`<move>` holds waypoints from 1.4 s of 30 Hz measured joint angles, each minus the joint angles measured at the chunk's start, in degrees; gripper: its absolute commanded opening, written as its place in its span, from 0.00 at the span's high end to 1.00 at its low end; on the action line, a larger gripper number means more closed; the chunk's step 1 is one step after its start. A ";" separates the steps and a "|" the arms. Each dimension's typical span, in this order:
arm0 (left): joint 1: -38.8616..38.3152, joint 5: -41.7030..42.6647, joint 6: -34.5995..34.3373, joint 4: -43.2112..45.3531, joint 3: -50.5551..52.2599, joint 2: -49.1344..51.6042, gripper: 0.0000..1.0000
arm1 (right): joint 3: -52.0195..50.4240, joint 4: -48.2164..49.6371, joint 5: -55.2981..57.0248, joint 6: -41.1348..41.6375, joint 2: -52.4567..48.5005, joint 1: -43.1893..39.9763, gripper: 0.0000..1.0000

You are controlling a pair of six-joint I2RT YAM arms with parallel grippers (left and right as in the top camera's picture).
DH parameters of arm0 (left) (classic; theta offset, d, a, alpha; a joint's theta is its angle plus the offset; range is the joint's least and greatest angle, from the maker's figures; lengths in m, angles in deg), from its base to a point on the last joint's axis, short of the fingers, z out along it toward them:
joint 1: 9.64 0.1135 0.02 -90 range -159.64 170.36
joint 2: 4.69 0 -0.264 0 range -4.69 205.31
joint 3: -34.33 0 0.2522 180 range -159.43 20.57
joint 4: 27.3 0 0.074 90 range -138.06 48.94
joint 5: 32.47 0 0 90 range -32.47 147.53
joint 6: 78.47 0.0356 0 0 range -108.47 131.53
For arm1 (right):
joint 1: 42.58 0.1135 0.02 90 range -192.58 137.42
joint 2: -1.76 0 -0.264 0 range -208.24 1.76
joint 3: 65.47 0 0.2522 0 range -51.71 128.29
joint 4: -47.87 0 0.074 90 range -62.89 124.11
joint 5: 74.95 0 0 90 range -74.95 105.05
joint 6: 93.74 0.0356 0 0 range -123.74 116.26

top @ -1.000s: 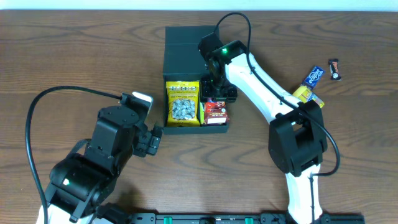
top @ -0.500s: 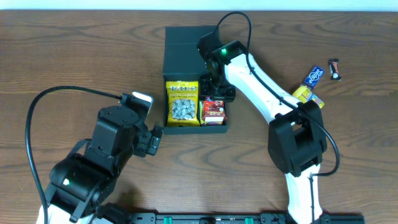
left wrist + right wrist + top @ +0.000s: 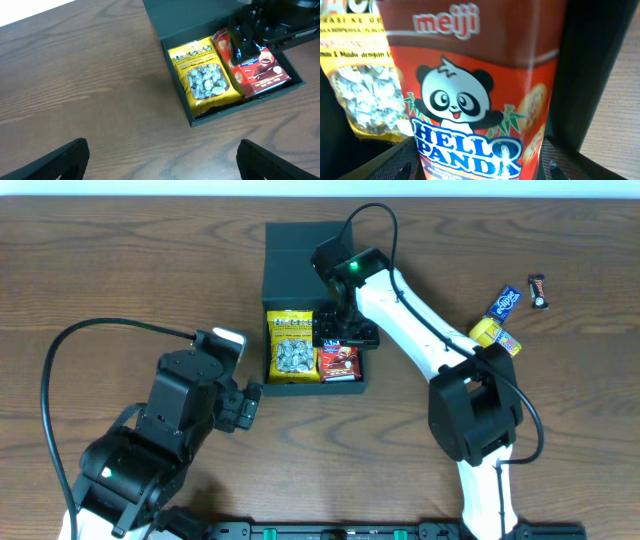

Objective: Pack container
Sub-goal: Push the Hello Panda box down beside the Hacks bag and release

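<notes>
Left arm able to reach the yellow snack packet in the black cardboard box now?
Probably yes: the yellow snack packet lies uncovered in the black cardboard box, on the side nearest the left gripper, jaws open; the right gripper holds the red snack box beside it.

On the dark wooden bench (image 3: 120, 270), far right, lie a blue packet (image 3: 505, 303), a small dark bar (image 3: 539, 292) just right of it, and a yellow packet (image 3: 490, 331) nearer. Mid-bench, a red Hello Panda box (image 3: 338, 360) sits just right of a yellow candy bag (image 3: 293, 340).
</notes>
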 measured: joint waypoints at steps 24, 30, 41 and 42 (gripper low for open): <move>0.00 0.00 0.00 -0.04 0.00 0.00 0.05 | 6.69 2.97 -1.68 -7.63 3.02 -0.48 0.43; 0.00 0.00 0.00 -0.04 0.00 0.00 0.05 | 6.69 6.36 -8.46 -15.12 2.69 0.33 0.43; 0.00 0.00 0.00 -0.02 0.00 0.00 0.05 | 6.34 6.47 -11.74 -18.80 -2.93 2.73 0.45; 0.00 0.00 0.00 -0.04 0.00 0.00 0.05 | 6.12 6.43 -11.78 -18.88 -3.28 2.84 0.45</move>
